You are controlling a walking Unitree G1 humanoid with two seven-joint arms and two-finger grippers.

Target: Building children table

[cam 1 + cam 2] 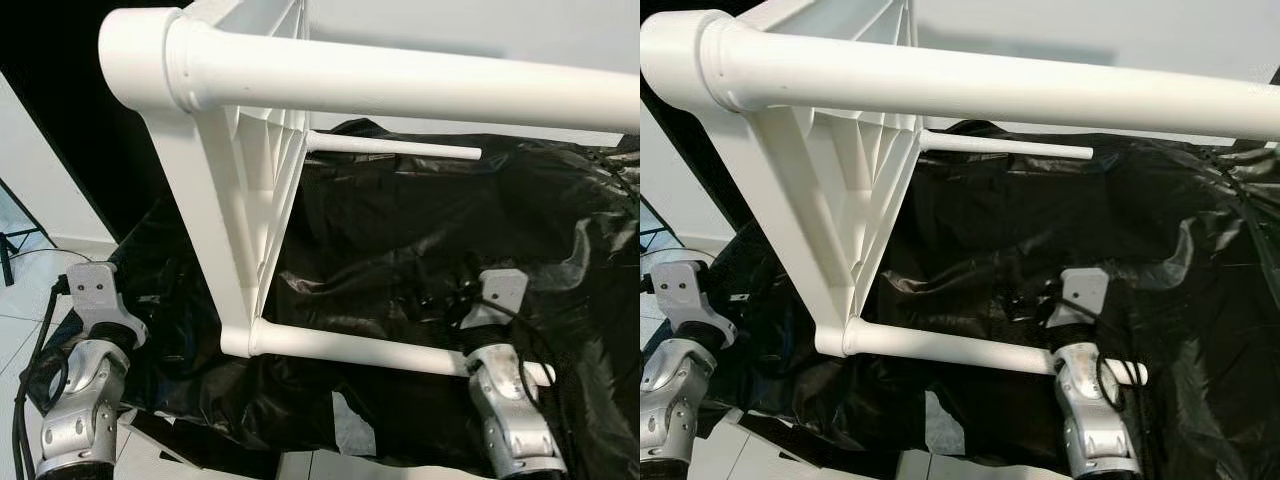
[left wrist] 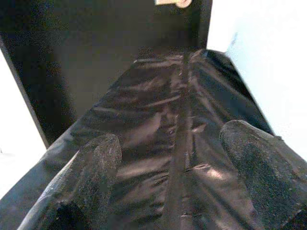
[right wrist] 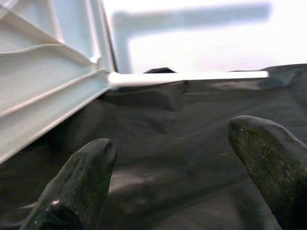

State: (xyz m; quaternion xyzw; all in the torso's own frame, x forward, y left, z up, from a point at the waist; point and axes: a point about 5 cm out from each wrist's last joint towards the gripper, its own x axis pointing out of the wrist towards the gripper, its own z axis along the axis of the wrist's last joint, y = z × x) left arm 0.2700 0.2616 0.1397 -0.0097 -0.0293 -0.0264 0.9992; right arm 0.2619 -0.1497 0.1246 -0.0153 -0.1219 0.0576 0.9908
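Nearest: right claw [image 3: 168, 172], spread, beside the lower leg [image 1: 360, 350].
That leg's long axis runs crosswise; left claw [image 2: 172, 177] spread, farther off.

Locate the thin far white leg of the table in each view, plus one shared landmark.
Left eye: thin far leg, upper centre.
Right eye: upper centre, slightly leftward.
Left wrist: not in it.
Right wrist: horizontal bar beyond the open fingers.
Shared landmark: black plastic sheet.

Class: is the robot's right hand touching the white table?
Apart. In the right wrist view the right hand is open, with only black sheeting between its fingers, and the white table lies beyond them.
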